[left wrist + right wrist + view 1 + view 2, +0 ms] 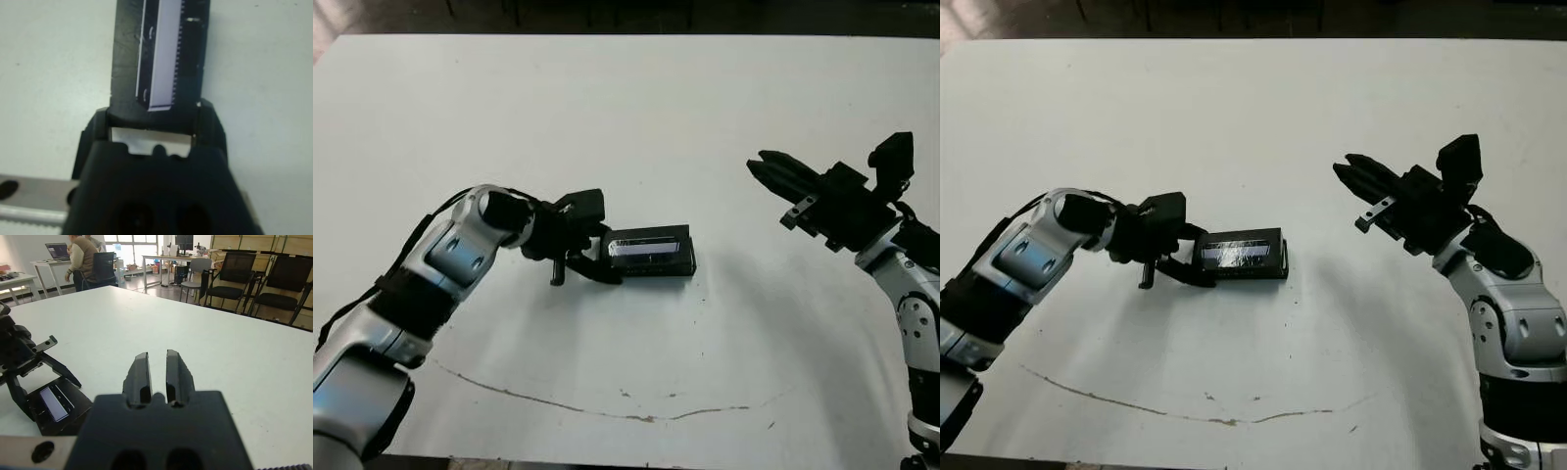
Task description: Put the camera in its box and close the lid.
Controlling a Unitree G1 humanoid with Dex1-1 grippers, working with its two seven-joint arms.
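Left tool (592,262) grasping lid's (651,250) left end, lid on box at frame centre | right tool (766,167) clenched, raised at right; bench (626,108) white

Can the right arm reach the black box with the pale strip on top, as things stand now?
Probably yes. The right claw hangs above bare white table, apart from the black box with the pale strip, with nothing between. Only the box's far end is taken, by the left claw.
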